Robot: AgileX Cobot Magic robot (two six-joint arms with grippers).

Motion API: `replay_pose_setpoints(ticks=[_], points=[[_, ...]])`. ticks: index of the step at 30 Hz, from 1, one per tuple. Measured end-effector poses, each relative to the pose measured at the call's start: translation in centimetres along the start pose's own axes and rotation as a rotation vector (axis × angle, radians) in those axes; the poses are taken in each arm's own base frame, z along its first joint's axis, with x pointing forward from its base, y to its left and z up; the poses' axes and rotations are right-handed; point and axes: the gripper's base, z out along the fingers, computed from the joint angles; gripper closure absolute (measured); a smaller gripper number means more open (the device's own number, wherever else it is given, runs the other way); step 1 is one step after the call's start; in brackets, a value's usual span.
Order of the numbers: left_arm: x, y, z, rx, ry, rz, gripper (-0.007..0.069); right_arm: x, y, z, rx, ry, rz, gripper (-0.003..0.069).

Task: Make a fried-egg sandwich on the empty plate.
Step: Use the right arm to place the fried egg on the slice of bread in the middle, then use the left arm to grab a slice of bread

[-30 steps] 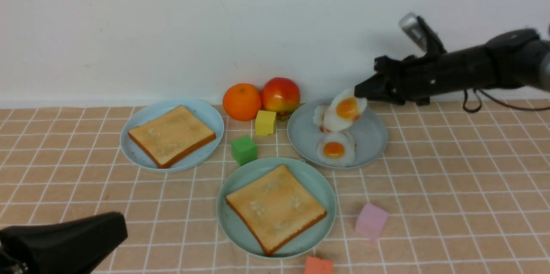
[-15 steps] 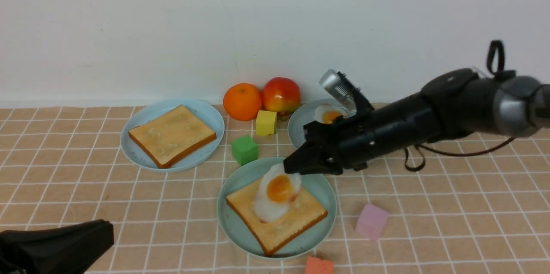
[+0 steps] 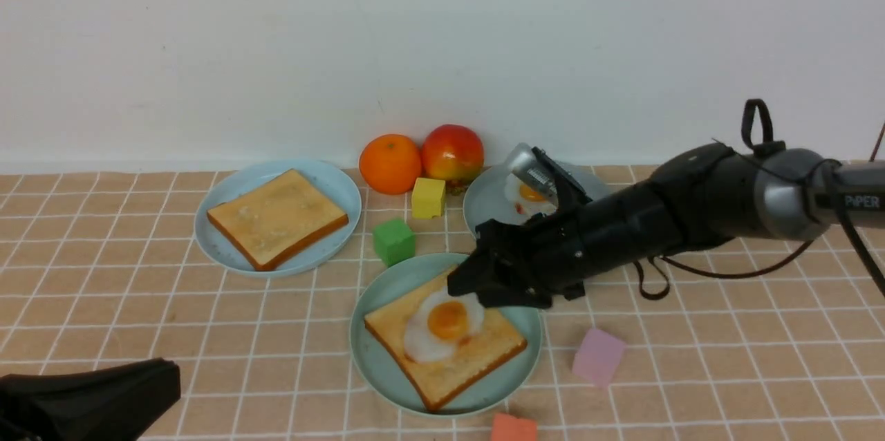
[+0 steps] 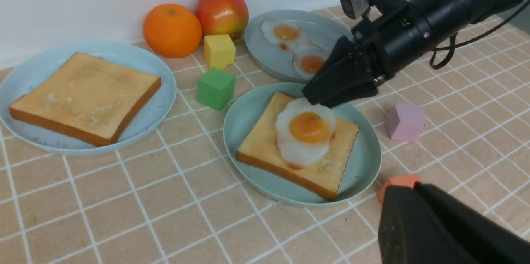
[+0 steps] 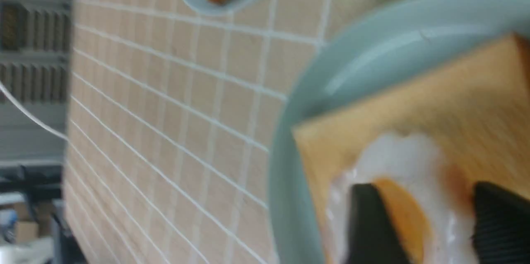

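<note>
Right tool point(image 3: 463, 283) is spread. In the right wrist view I see both fingers point(image 5: 372, 231) apart with the yolk between them, pinching nothing. It hangs low over the far edge of the egg point(image 3: 442, 323); I can't tell whether it touches.

Egg lies flat, yolk up, on the toast point(image 3: 477, 358). That toast sits on the mint plate point(image 3: 377, 375), front centre of the surface point(image 3: 726, 358).

Second toast point(image 3: 276, 218) is well apart, alone on the blue plate point(image 3: 339, 199), back left.

Grey plate point(image 3: 484, 213) is back right, half hidden by the right arm in the front view. The left wrist view shows two spare eggs point(image 4: 285, 32) on it.

Left tool point(image 3: 162, 386) is raised at the front left corner, pressed together, nothing in it, well clear of the plates.

Clutter:
- Orange point(image 3: 389, 163) and apple point(image 3: 451, 153) at the wall.
- Yellow cube point(image 3: 427, 197) just in front of them.
- Green cube point(image 3: 393, 240) between the blue and mint plates.
- Pink cube point(image 3: 597, 356) right of the mint plate.
- Red cube point(image 3: 513, 428) at the front edge.
</note>
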Motion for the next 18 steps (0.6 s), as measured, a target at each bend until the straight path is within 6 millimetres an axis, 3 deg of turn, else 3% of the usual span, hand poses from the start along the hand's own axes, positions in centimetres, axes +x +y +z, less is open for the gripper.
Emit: replay_pose_setpoints(ticks=[3,6,7,9,10,12,13,15,18], points=[[0.6,0.2,0.4,-0.030,0.077,-0.009,0.0599,-0.4,-0.4,-2.8,0.098,0.020,-0.028,0.0198],[1.5,0.4,1.2,-0.066,0.200,-0.034,0.0599,-0.9,0.4,-6.8,0.199,0.001,-0.083,0.0219],[1.6,0.3,1.3,-0.067,0.212,-0.039,0.0599,-1.0,0.6,-7.1,0.197,-0.007,-0.081,0.0223],[1.6,0.1,2.5,-0.083,0.295,-0.063,0.0603,-0.3,3.0,-11.1,0.258,0.004,-0.156,0.0295],[1.5,0.1,2.6,-0.083,0.300,-0.065,0.0606,-0.2,3.0,-11.1,0.263,0.014,-0.155,0.0295],[0.3,-0.4,4.2,-0.096,0.356,-0.075,0.0638,1.4,5.9,-15.0,0.315,0.039,-0.201,0.0396],[-0.1,-0.5,4.3,-0.095,0.353,-0.072,0.0638,1.6,6.1,-15.3,0.319,0.041,-0.209,0.0403],[-1.7,-1.0,6.8,-0.118,0.433,-0.042,0.0638,3.7,8.3,-18.7,0.372,0.013,-0.242,0.0491],[-3.3,-1.5,9.4,-0.128,0.492,0.010,0.0638,6.0,10.2,-21.8,0.398,-0.063,-0.296,0.0554]])
